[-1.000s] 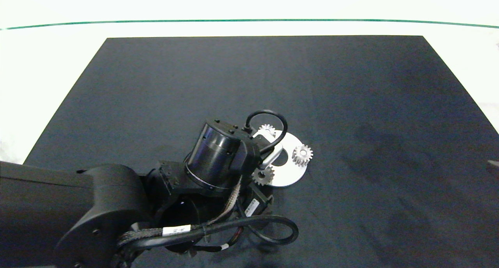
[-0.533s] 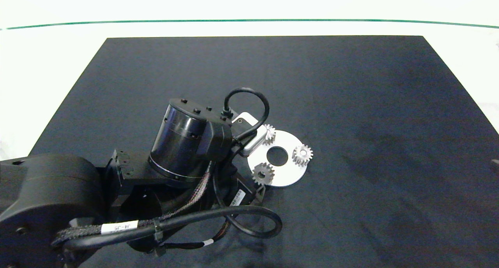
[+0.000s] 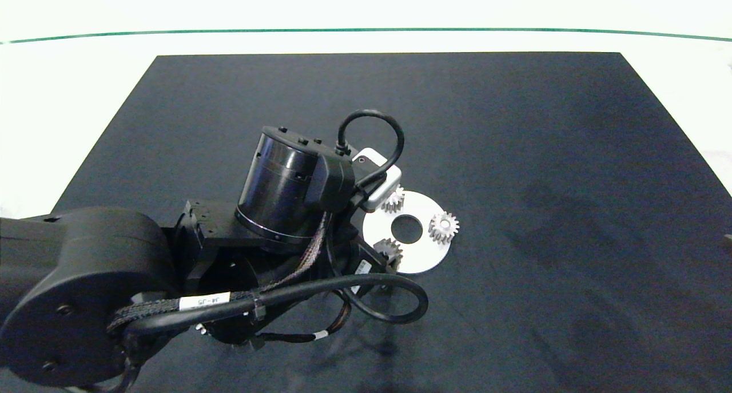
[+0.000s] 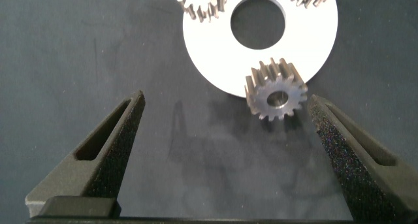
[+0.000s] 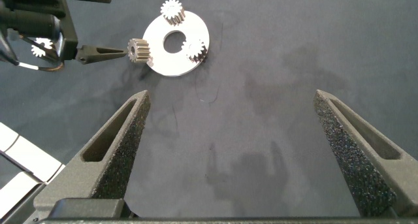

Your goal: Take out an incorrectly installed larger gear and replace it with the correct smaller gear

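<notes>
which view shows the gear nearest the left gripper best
The left wrist view: that gear sits whole at the disc's edge. The head view half hides it behind the arm; the right wrist view shows it small.

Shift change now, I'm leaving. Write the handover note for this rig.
Left gripper open over the mat, its fingers either side of the smaller gear at the disc rim.
Right gripper open, idle above the mat, well off the disc.
Two more like-sized gears sit on the disc; a fourth gear lies on the mat by the left arm.
Swap isn't done. Left to do: grasp the rim gear, finish the swap.
</notes>
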`<action>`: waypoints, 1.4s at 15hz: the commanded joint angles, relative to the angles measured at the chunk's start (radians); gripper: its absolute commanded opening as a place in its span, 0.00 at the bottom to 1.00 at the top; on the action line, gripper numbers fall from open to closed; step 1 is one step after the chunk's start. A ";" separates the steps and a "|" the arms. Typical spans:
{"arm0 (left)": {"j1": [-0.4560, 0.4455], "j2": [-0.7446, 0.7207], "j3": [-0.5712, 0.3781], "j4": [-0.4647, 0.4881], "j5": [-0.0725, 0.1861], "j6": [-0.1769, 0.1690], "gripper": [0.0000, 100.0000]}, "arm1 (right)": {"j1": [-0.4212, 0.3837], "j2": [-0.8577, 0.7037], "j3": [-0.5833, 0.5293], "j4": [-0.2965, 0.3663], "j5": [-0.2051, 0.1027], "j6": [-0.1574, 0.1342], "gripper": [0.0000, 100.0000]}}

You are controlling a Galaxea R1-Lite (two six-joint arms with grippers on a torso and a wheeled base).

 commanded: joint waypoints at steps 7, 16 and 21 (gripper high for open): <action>0.001 0.027 -0.018 -0.003 0.003 0.010 1.00 | 0.001 -0.011 0.000 0.002 -0.001 -0.001 1.00; 0.008 0.039 -0.028 -0.004 0.003 0.023 1.00 | -0.001 -0.017 0.000 0.002 -0.001 0.005 1.00; 0.008 0.047 -0.031 -0.006 0.003 0.025 1.00 | 0.001 -0.021 0.002 0.002 -0.001 0.005 1.00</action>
